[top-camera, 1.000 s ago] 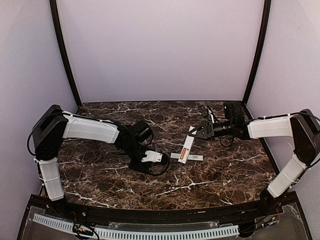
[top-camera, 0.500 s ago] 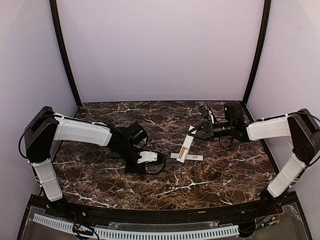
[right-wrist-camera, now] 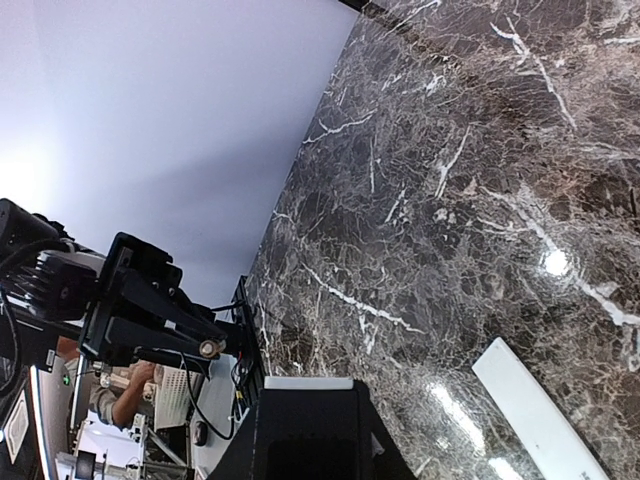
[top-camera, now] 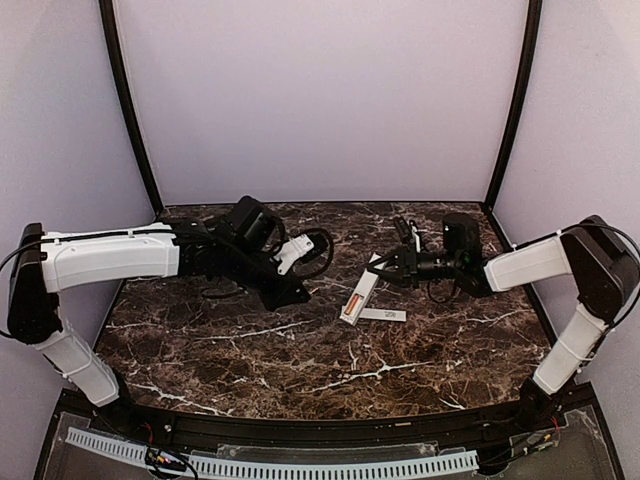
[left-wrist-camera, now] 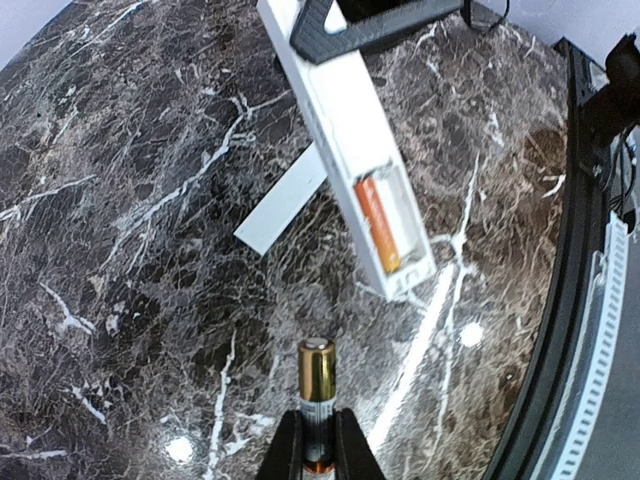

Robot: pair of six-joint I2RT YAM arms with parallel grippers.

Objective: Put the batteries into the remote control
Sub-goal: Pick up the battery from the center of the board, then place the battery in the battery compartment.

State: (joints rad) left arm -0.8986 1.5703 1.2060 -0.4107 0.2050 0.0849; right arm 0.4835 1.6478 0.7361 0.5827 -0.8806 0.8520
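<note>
The left gripper (top-camera: 296, 296) hangs low over the marble table (top-camera: 200, 350), well to the left of the remote control (top-camera: 361, 290), with its tips turned toward it. In the left wrist view its jaws are pinched almost together on a battery (left-wrist-camera: 316, 375). They hold its lower part, so the gold-capped end juts out toward the remote control. The battery stops short of the remote control's open end, with bare table between them.

The remote control lies slantwise, back side up, its recess uncovered. A second battery (left-wrist-camera: 378, 222), orange, sits in one lane of that recess, and the lane alongside shows plain white plastic. Whether the near end of the remote control rests on the table, I cannot tell.

A flat white cover strip (top-camera: 383, 314) lies on the table just to the right of the remote control's near end. One end of the strip reaches the remote control's side, but whether they touch is unclear.

The right gripper (top-camera: 388, 268) is at the far end of the remote control, its dark fingers closed across the bar's width and holding it.
</note>
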